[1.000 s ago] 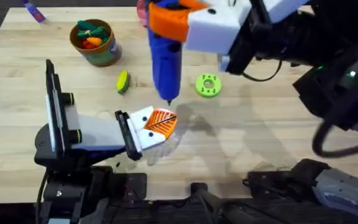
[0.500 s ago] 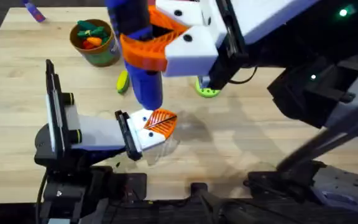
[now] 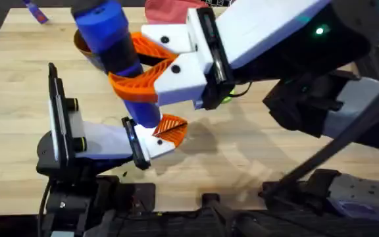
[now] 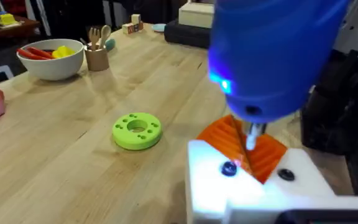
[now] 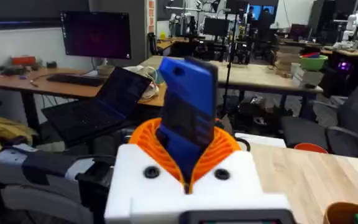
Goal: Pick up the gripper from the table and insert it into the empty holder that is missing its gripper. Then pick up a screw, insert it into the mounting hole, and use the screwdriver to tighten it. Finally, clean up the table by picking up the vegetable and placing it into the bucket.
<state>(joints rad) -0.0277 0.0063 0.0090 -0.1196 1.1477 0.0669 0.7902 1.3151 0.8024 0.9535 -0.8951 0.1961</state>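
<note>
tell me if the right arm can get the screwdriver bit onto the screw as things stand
Probably yes. The right gripper is clamped on the screwdriver, whose bit hangs just above the screw, with nothing between them.

Overhead looks down on the table point(image 3: 255, 158); both wrist views sit close (sharing the screwdriver point(image 4: 278, 56))

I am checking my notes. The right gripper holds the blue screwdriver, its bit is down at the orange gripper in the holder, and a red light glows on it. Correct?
Nearly. The light on the screwdriver glows blue, not red, as the left wrist view shows. The rest holds: the right gripper grips it, bit at the orange gripper in the holder.
</note>
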